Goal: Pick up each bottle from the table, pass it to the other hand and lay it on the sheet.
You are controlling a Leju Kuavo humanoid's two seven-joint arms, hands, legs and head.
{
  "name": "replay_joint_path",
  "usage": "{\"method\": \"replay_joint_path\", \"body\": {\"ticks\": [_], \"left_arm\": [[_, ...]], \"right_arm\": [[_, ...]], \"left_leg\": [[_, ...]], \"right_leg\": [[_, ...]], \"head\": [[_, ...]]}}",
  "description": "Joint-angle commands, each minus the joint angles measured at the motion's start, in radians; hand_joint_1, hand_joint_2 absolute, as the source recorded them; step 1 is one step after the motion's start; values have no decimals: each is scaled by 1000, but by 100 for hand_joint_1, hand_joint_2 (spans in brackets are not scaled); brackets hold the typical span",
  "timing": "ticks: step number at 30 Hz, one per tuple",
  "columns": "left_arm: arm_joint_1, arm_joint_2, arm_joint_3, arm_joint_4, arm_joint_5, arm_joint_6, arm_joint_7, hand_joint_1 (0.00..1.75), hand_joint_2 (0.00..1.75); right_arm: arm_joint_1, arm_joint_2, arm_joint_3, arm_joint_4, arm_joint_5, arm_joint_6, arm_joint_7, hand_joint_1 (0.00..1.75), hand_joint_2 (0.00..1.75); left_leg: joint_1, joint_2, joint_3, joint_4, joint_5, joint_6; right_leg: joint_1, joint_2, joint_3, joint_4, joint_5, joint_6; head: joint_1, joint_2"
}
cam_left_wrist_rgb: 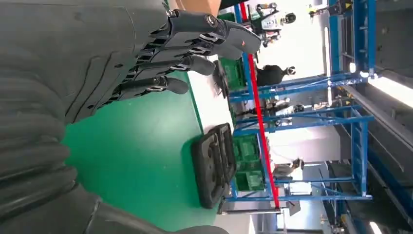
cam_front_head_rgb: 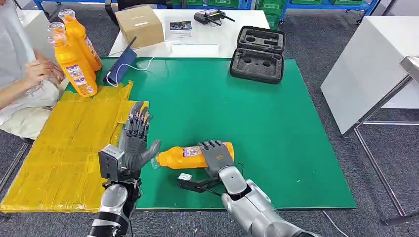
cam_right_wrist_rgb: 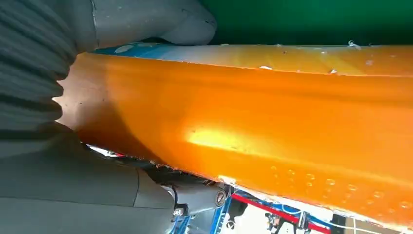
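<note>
Orange bottle (cam_front_head_rgb: 192, 156) horizontal over the green table (cam_front_head_rgb: 276, 128) near its front edge, cap end pointing at the left hand (cam_front_head_rgb: 134, 143). Right hand (cam_front_head_rgb: 216, 155) grips it around the base end, fingers wrapped over the body. Left hand just beside the cap, fingers spread, holding nothing. Yellow sheet (cam_front_head_rgb: 64, 153) along the table's left side; three more orange bottles (cam_front_head_rgb: 74, 49) upright at its far end, beside a seated person (cam_front_head_rgb: 24, 79).

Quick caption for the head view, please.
Right hand grips orange bottle above green table; left hand open beside it.
</note>
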Motion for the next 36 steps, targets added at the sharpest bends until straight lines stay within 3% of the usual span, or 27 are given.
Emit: {"method": "replay_joint_path", "body": {"ticks": [1, 7, 12, 18, 19, 22, 32, 36], "left_arm": [[-1, 12, -46, 44, -23, -8, 21, 0, 175], [63, 24, -120, -26, -77, 43, 41, 0, 175], [35, 38, -114, 16, -90, 81, 40, 0, 175], [6, 35, -71, 81, -121, 116, 23, 0, 175], [6, 35, -64, 82, -127, 124, 23, 0, 175], [8, 41, -55, 83, -127, 125, 23, 0, 175], [28, 35, -56, 57, -133, 123, 25, 0, 175], [25, 34, -54, 61, -142, 121, 27, 0, 175]], "right_arm": [[94, -29, -84, -39, -77, -97, -42, 175, 175], [234, -30, -206, -503, -242, -211, -143, 175, 175], [344, -11, -342, -746, -620, -225, -344, 173, 175], [354, 11, -391, -763, -671, -178, -411, 175, 175], [352, 14, -393, -759, -674, -182, -414, 175, 175], [354, 12, -398, -760, -677, -186, -415, 175, 175], [369, 18, -409, -782, -700, -182, -426, 175, 175], [375, 30, -397, -799, -751, -130, -460, 175, 175]], "left_leg": [[1, -4, 1, -2, 0, -1], [0, -5, -3, -1, 0, -1], [-1, -7, -14, 1, 2, 2], [-1, -9, -9, -1, -2, 0], [-1, -7, -16, 0, 1, 1], [-1, -6, -17, 0, 1, 1], [-1, -5, -18, 0, 1, 1], [-1, -4, -17, 0, 0, 1]], "right_leg": [[1, -3, 3, -2, -1, -1], [0, -3, 0, -1, -2, -1], [0, -4, 2, 1, 0, 3], [0, -6, 8, -1, -4, 1], [0, -5, 0, 0, 0, 3], [0, -4, -2, 0, 1, 3], [0, -4, -3, 0, 1, 3], [0, -3, -2, 0, 0, 2]], "head": [[0, 0], [0, 0], [0, 0], [0, 0], [0, 0], [0, 0], [0, 0], [0, 0]]}}
